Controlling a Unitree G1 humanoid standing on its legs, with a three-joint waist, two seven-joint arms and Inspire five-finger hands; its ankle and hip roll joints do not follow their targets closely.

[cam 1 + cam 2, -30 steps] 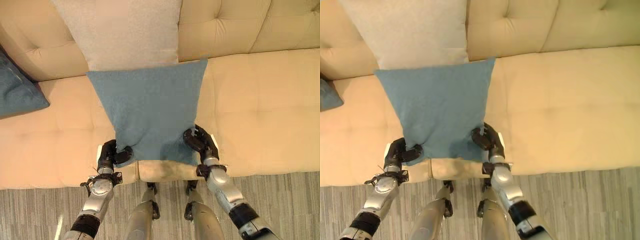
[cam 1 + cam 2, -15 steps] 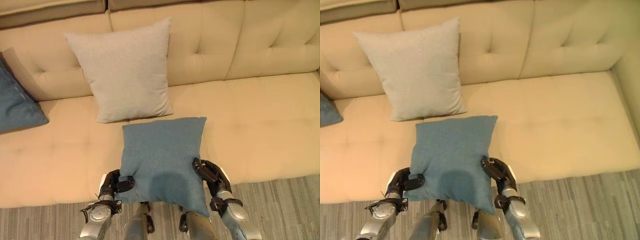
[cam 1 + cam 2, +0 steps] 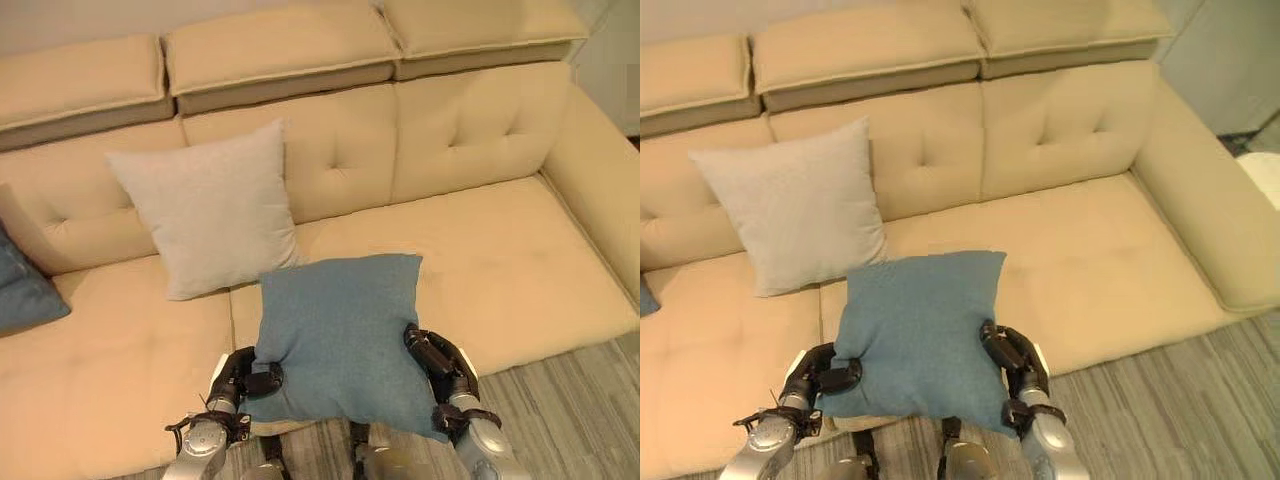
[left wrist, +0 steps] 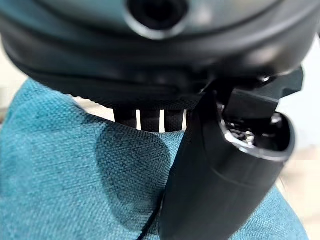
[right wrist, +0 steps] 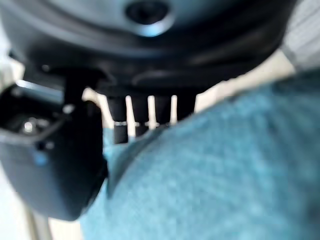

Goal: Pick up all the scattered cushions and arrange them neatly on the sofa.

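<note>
This is a home living room. A wide cream corner sofa (image 3: 480,250) with tufted back cushions and raised headrests stands on grey wood-plank flooring (image 3: 1200,390), with a pale grey throw cushion (image 3: 205,210) leaning against its backrest.

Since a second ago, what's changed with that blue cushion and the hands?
The camera has swung up, taking in more sofa. Against the beige cushion, the blue cushion has drawn back: its top edge met that cushion's base before, and now it lies apart, nearer the seat's front edge. The left hand and right hand still grip its lower corners. The beige cushion stays leaning on the backrest.
</note>
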